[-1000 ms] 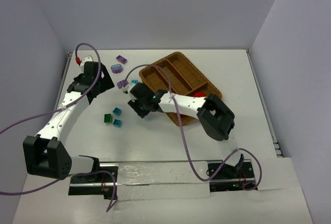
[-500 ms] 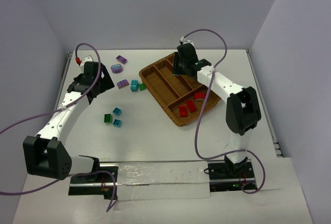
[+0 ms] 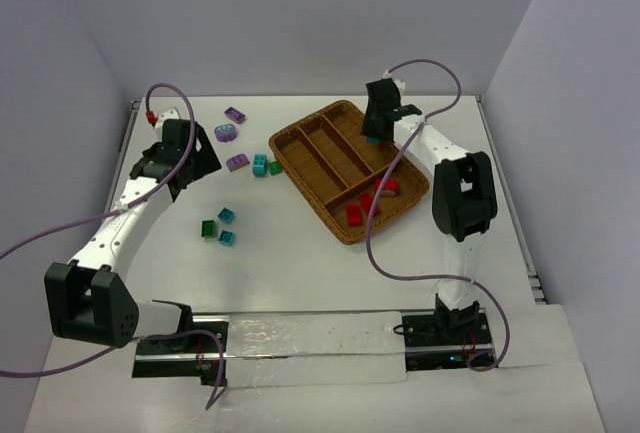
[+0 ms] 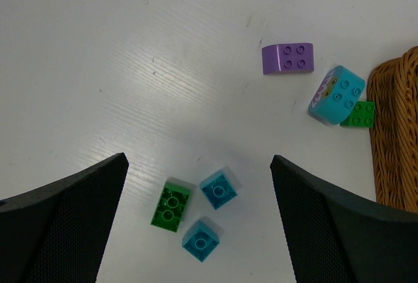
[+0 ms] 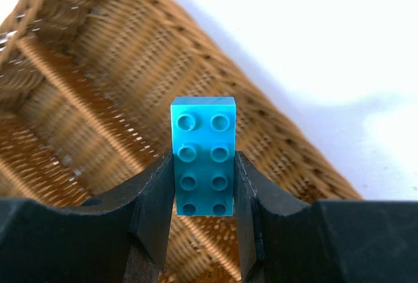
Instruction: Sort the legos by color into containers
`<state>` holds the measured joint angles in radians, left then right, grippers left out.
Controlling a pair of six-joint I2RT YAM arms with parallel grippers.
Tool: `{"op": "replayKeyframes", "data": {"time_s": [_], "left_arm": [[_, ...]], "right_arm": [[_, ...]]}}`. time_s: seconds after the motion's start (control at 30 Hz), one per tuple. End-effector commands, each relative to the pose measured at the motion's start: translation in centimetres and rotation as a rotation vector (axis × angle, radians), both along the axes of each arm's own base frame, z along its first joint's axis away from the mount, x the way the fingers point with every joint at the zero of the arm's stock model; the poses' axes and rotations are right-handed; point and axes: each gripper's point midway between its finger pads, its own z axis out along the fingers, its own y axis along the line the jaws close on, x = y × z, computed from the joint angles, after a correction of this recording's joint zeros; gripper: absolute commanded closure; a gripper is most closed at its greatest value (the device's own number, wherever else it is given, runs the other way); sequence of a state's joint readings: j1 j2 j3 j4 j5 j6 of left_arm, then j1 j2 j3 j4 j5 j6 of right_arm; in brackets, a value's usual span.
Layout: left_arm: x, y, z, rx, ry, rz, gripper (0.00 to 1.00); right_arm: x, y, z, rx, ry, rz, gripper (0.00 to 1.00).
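My right gripper (image 5: 203,188) is shut on a teal-blue two-by-four lego (image 5: 203,155), held above the far right edge of the wicker tray (image 3: 300,179); in the top view this gripper (image 3: 376,129) hangs over the tray's right long compartment. Three red legos (image 3: 368,202) lie in the crosswise compartment. My left gripper (image 4: 198,165) is open above the table, with a green lego (image 4: 171,206) and two small teal legos (image 4: 217,189) (image 4: 201,240) below the gap between its fingers. It touches none of them.
Left of the tray lie a purple lego (image 4: 287,58), a rounded teal one (image 4: 336,95) and a small green one (image 4: 358,114). Two more purple legos (image 3: 235,114) (image 3: 226,133) lie farther back. The tray's woven wall (image 4: 395,139) borders the left gripper's right side.
The right arm swung from the table left of the tray, across it, to its far right edge, carrying the teal lego. The left arm has not moved.
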<state>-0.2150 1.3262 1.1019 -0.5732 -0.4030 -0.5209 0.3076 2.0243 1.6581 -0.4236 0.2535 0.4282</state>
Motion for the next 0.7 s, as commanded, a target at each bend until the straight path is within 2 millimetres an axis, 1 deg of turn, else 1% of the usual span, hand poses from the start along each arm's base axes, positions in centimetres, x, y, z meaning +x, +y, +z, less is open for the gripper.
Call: {"op": "replayKeyframes", "data": {"time_s": [0.0, 0.03, 0.07, 0.1, 0.17, 0.27, 0.33, 0.37, 0.47, 0.5, 0.53, 0.6, 0.63, 0.67], "left_arm": [[0.9, -0.3, 2.1, -0.025, -0.057, 0.004, 0.01], [1.0, -0.3, 2.1, -0.026, -0.056, 0.006, 0.01], [1.0, -0.3, 2.0, -0.027, -0.055, 0.006, 0.01], [1.0, -0.3, 1.9, -0.028, -0.053, 0.006, 0.01], [1.0, -0.3, 1.9, -0.028, -0.053, 0.009, 0.01], [1.0, -0.3, 1.7, -0.026, -0.049, 0.009, 0.01], [1.0, -0.3, 1.5, -0.024, -0.044, 0.005, 0.01], [1.0, -0.3, 1.5, -0.023, -0.044, 0.005, 0.01], [0.9, -0.2, 1.2, -0.02, -0.037, 0.003, 0.01], [0.7, -0.2, 1.1, -0.02, -0.035, 0.001, 0.01], [0.7, -0.3, 1.0, -0.019, -0.032, -0.001, 0.01], [0.5, -0.1, 0.9, -0.015, -0.032, 0.0, 0.01], [0.4, -0.1, 0.8, -0.014, -0.031, 0.001, 0.01], [0.3, 0.0, 0.6, -0.011, -0.026, 0.004, 0.01]], "right_arm": [[1.1, -1.1, 0.3, -0.027, -0.019, -0.033, 0.65], [1.1, -1.1, 0.2, -0.028, -0.016, -0.031, 0.56], [1.1, -1.0, 0.3, -0.026, -0.018, -0.027, 0.52], [1.1, -0.9, 0.3, -0.024, -0.017, -0.022, 0.51], [1.0, -0.5, 0.9, -0.01, -0.031, -0.002, 0.47], [0.8, -0.5, 1.5, -0.005, -0.045, 0.008, 0.39], [0.6, -0.3, 2.1, -0.006, -0.055, 0.021, 0.36], [0.5, -0.3, 2.0, -0.009, -0.051, 0.022, 0.36], [0.1, -0.2, 3.2, -0.009, -0.077, 0.03, 0.36], [-0.2, 0.1, 3.9, -0.008, -0.092, 0.037, 0.36], [-0.6, 0.9, 4.5, -0.007, -0.104, 0.059, 0.36], [-1.3, 1.9, 5.8, -0.008, -0.13, 0.084, 0.36], [-1.8, 2.9, 6.3, -0.005, -0.139, 0.107, 0.36], [-2.6, 4.9, 6.9, -0.004, -0.15, 0.153, 0.36]]}}
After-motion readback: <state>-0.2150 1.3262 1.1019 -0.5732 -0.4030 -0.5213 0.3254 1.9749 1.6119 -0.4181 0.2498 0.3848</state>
